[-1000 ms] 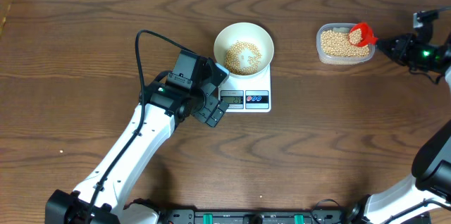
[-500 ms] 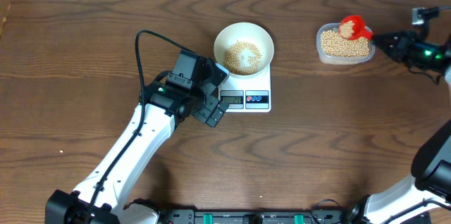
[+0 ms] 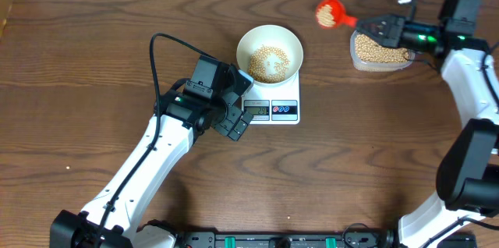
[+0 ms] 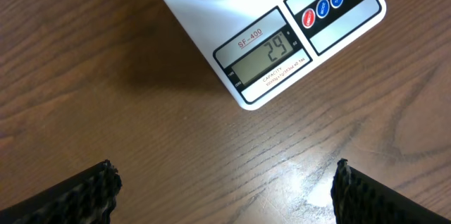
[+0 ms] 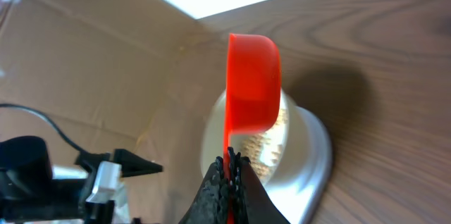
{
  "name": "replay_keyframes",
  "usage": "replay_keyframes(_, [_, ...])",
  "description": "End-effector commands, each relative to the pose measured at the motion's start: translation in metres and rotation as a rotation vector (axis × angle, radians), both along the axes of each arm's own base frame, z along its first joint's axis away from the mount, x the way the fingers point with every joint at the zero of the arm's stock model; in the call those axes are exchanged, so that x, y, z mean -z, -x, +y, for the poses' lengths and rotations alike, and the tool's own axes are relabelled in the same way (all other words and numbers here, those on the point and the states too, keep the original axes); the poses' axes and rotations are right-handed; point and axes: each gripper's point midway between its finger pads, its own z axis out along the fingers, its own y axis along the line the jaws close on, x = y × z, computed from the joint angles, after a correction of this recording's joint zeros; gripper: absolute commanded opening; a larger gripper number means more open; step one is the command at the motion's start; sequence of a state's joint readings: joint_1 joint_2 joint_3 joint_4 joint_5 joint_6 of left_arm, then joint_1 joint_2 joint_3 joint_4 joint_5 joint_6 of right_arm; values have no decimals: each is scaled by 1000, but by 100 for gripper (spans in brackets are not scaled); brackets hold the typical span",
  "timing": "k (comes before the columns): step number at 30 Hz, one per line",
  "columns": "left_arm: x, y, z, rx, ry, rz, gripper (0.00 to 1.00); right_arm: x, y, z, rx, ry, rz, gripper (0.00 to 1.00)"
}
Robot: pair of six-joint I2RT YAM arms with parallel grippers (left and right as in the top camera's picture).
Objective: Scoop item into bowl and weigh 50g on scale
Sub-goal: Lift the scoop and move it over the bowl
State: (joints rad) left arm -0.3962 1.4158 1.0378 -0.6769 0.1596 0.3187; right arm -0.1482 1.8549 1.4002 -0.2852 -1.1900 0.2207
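The white bowl (image 3: 244, 43) holds a layer of pale beans (image 3: 269, 62) and stands on the white scale (image 3: 284, 94). In the left wrist view the scale's display (image 4: 266, 56) reads 29. My right gripper (image 3: 373, 26) is shut on the handle of a red scoop (image 3: 329, 13). The scoop is filled with beans and hangs in the air between the tub and the bowl. From the right wrist the scoop (image 5: 252, 83) shows edge-on above the bowl (image 5: 310, 146). My left gripper (image 3: 243, 108) is open and empty, just left of the scale, fingers (image 4: 77, 196) spread over bare wood.
A clear plastic tub (image 3: 380, 51) of beans stands at the back right, under my right arm. A cardboard wall (image 3: 6, 10) runs along the table's far left. The left arm's black cable (image 3: 156, 53) loops above the table.
My right gripper has lifted the loaded red scoop out of the tub and carried it left toward the bowl. The left arm has not moved.
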Motion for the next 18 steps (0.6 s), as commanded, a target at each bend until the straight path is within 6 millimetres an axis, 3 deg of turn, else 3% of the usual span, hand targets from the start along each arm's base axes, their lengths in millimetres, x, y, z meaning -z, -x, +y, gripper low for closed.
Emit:
replay_keyframes(1, [3,3,0,12,3,12,98,-11,9,39,-86,-56,29,1])
replay_keyframes(2, [3,3,0,12,3,12,98,-14,12,54,-118,-57,15,1])
replay_keyframes(6, [3,3,0,12,3,12,98,-12,15,74,-145,-42,13,1])
replay_keyframes(18, [3,3,0,12,3,12,98,5,22,93,-144,40,45,1])
